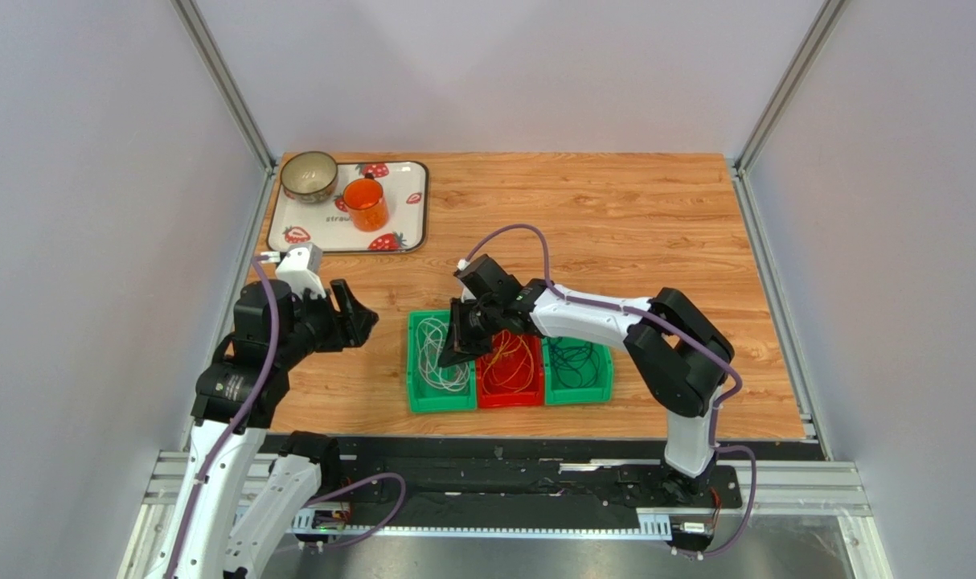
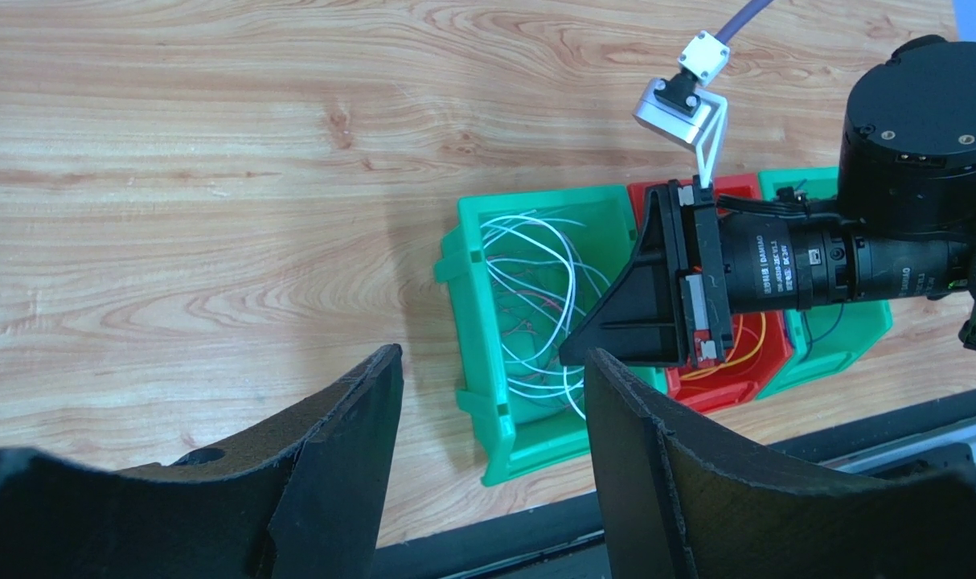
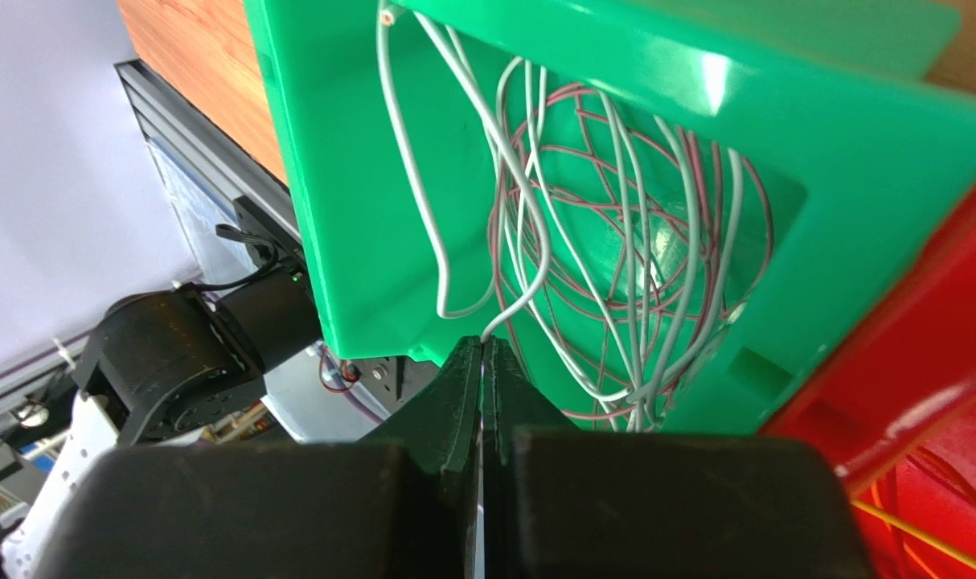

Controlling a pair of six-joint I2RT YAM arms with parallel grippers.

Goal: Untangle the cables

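Note:
Three small bins stand side by side. The left green bin (image 1: 413,362) (image 3: 348,181) holds white-grey cables (image 1: 439,356) (image 2: 541,253) (image 3: 553,229) looped with thin dark reddish ones (image 3: 602,157). In the red bin (image 1: 511,392) (image 2: 747,368) lie orange cables (image 1: 513,360) (image 3: 916,531), and dark cables (image 1: 577,362) fill the right green bin (image 1: 577,392). My right gripper (image 1: 457,350) (image 2: 571,352) (image 3: 482,348) reaches into the left bin, shut on one white-grey cable that runs in between its tips. My left gripper (image 1: 358,316) (image 2: 493,362) hovers open over the bare table left of the bins, holding nothing.
A strawberry-print tray (image 1: 402,223) at the back left carries a bowl (image 1: 309,176) and an orange cup (image 1: 365,204). Wood tabletop (image 1: 650,229) spreads behind and right of the bins. A black rail (image 1: 517,449) runs along the near edge.

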